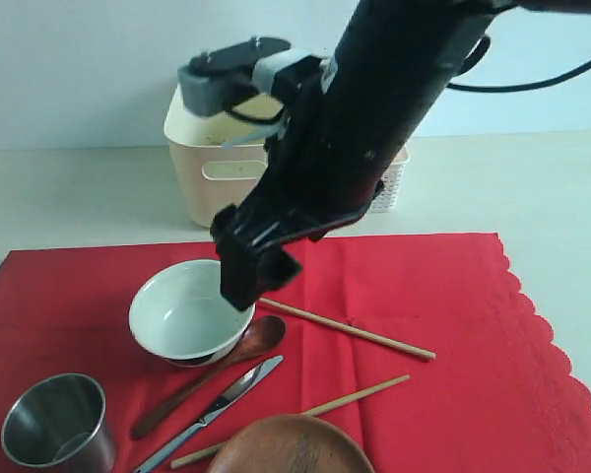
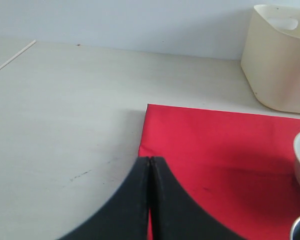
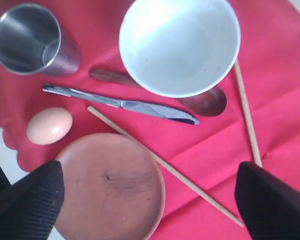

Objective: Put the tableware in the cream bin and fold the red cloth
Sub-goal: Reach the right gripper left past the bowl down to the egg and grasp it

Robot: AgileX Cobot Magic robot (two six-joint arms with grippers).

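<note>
The round brown plate, steel cup, metal knife, wooden spoon, thin chopsticks and white bowl lay on the unfolded bright red cloth; the right gripper hovered above, jaws spread wide, empty; the left gripper was pressed closed, empty; the tall cream plastic bin stood beyond; everything seemingly remained.

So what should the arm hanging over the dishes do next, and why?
Probably lower the right gripper to the things by the brown plate. The gripper is open and empty and hangs high above the cloth. The bowl and the other tableware lie on the red cloth, which can hardly be folded until they go into the cream bin.
</note>
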